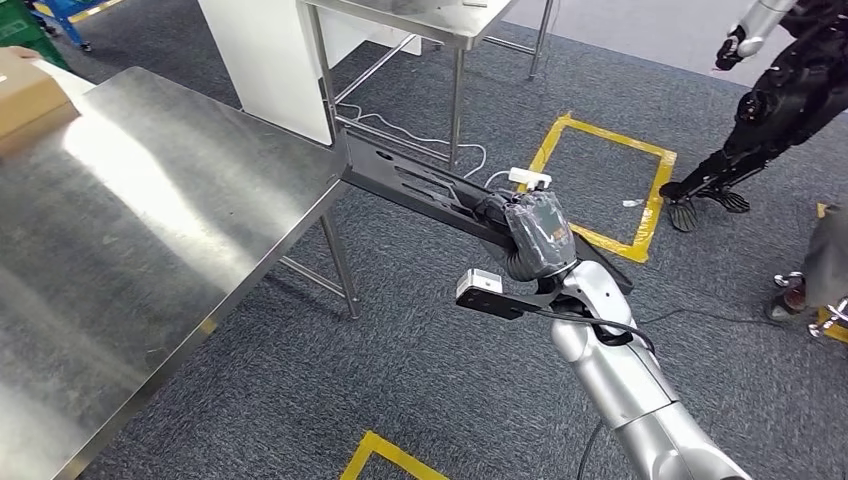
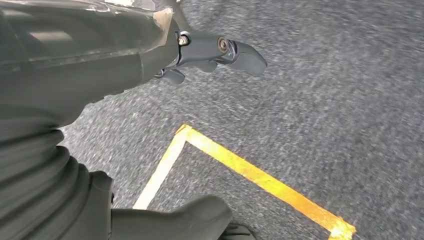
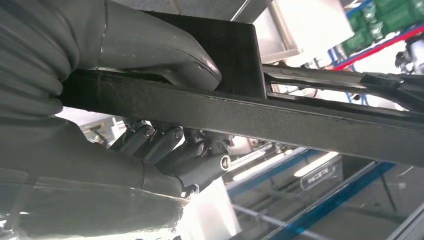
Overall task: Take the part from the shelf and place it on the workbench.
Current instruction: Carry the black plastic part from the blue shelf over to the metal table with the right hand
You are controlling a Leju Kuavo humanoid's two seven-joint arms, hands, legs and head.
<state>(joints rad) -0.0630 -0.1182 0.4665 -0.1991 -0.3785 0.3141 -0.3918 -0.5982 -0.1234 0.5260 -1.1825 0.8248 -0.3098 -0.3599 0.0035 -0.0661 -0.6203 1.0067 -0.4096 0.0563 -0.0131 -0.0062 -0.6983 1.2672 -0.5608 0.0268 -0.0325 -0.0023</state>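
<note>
We see a long black metal part (image 1: 420, 188) in our right hand (image 1: 535, 240). It is flat and thin like a rail, with long slots cut through it. In the right wrist view the part (image 3: 260, 117) looks dark and a bit rough, with a flat plate on one side. Our thumb (image 3: 165, 55) presses on one side of it and our fingers (image 3: 170, 150) curl around the other side, so the hand holds the part tight.

The part is up in the air, above the grey carpet floor (image 1: 400, 360). Its long way runs from our hand up and to the left in the head view. Its far end points at the corner of the shiny steel counter (image 1: 150, 220) and is just beside that edge. We cannot tell if it touches the counter.

A brown cardboard box (image 1: 30, 95) sits at the far left end of the counter. We cannot see what is in it.

Yellow tape (image 1: 600, 190) makes a square on the floor, and a white plug strip (image 1: 530, 179) lies near it.

Our left hand (image 2: 200, 55) hangs over the carpet, near a yellow tape line (image 2: 250, 175). Its fingers (image 2: 240, 52) hold nothing and are spread apart.
</note>
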